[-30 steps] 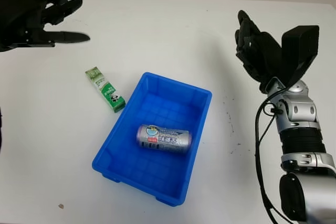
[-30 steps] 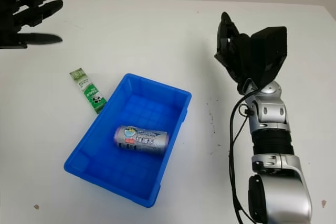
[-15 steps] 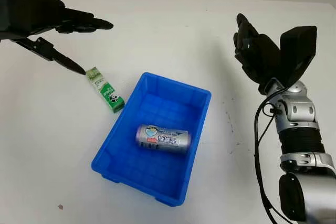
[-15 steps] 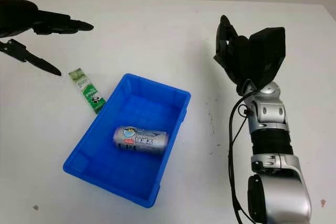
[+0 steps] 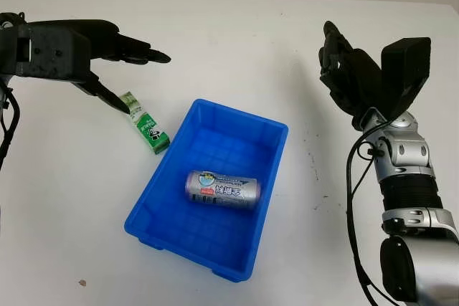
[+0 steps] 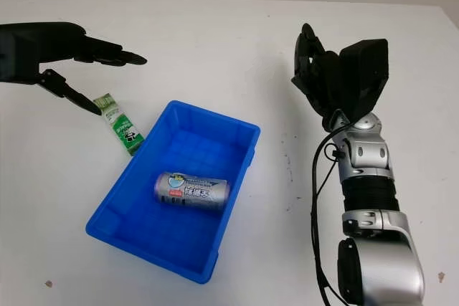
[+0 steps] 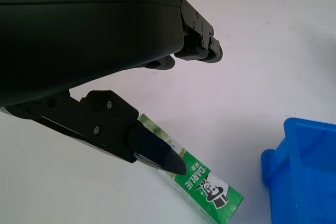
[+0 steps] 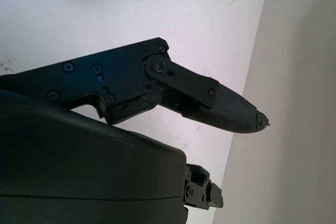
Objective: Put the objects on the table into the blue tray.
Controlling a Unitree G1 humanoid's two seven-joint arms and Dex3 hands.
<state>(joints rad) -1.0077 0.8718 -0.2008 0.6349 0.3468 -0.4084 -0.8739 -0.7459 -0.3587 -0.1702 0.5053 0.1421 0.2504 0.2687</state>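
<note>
**Operator:** Where are my hands right now?

**Observer:** Your left hand [image 5: 86, 51] is out over the far left of the white table [image 5: 229, 41], open and holding nothing. Its thumb tip [image 7: 157, 153] hangs just above the far end of the green toothpaste box [image 5: 148, 123]; you can't tell from the wrist view whether it touches the box. The other fingers [image 5: 140, 51] reach out above and beyond the box, toward the middle of the table.

**Operator:** And the right one?

**Observer:** Your right hand [image 5: 351, 73] is raised on the right side of the table, well apart from the tray, open with nothing in it. In its wrist view you see a finger [image 8: 210, 100] stretched out above bare table.

**Operator:** Where do the objects stand?

**Observer:** The green toothpaste box lies flat on the table, just beside the left wall of the blue tray [image 5: 276, 159], angled with its near end toward the tray's far left corner. It is outside the tray. A silver can [image 5: 222, 189] lies on its side inside the tray, about mid-floor, set crosswise.
</note>
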